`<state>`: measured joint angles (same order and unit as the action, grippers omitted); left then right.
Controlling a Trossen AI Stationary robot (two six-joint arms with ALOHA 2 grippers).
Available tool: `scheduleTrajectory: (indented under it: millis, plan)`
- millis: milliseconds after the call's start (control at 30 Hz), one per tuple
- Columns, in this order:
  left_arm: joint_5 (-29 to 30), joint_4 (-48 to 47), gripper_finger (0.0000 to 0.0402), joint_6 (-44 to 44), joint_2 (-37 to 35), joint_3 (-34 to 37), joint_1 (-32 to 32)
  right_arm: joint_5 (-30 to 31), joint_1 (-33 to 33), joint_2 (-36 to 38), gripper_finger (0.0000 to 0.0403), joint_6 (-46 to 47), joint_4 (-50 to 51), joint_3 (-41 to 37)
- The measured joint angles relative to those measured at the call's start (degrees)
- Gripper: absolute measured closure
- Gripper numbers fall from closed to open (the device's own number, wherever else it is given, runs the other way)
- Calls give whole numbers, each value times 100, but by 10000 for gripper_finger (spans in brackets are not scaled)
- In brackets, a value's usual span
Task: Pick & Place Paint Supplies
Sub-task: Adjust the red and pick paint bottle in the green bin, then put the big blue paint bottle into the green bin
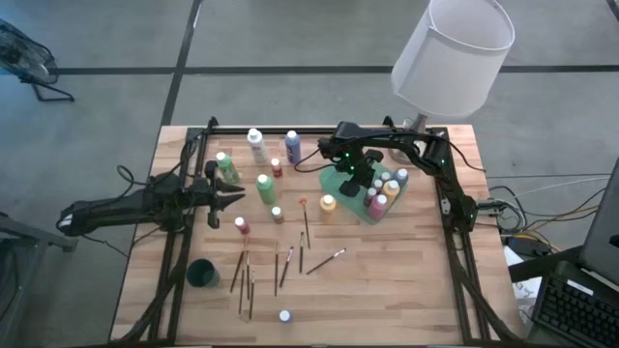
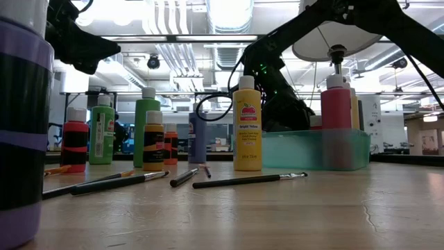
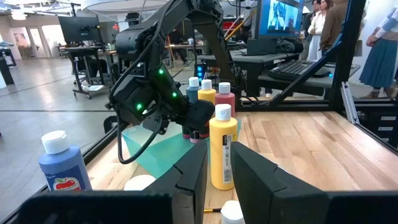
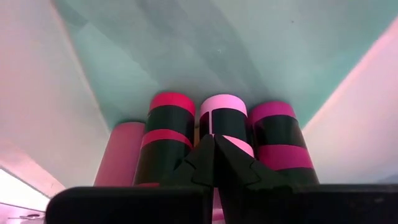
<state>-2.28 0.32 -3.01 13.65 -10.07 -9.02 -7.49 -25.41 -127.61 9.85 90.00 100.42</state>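
Note:
Paint bottles with white caps stand on the wooden table: white (image 1: pixel 255 143), blue (image 1: pixel 292 145), two green (image 1: pixel 225 166), red (image 1: pixel 241 225) and yellow (image 1: pixel 328 204). Several more stand inside the translucent green tray (image 1: pixel 340 184). Wooden-handled brushes (image 1: pixel 247 275) lie flat near the front. My left gripper (image 1: pixel 232 198) hovers open left of the bottles, aimed at the distant yellow bottle (image 3: pixel 222 149). My right gripper (image 4: pixel 214 146) is shut, lowered into the tray (image 4: pixel 205 43) in front of red, pink (image 4: pixel 224 115) and magenta bottles. My right gripper points down into the tray with its shut fingertips (image 4: pixel 200 155) right in front of the pink bottle's label (image 4: pixel 239 144). I cannot tell whether they touch the bottle; the fingers themselves hide that spot.
A small dark green cup (image 1: pixel 202 273) stands at the near left, and a lone white cap (image 1: pixel 284 315) shows near the front edge. A white lamp shade (image 1: pixel 453 53) hangs over the far right corner. Bare wood lies at the near right. People stand beyond the table.

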Motion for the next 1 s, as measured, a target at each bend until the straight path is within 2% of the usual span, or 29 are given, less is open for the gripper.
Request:
scheduleTrajectory:
  millis: [233,500,867,1000]
  plan:
    - [0,1,326,0,0,0,-1,45,-11,456,395,48,-24,34]
    - [0,0,326,0,-1,1,-1,166,78,1356,395,425,-316,44]
    - [0,1,326,-1,0,2,-1,191,695,2815,394,808,-1977,44]
    - [0,2,326,-1,0,1,-2,589,1128,3181,394,850,-2614,44]
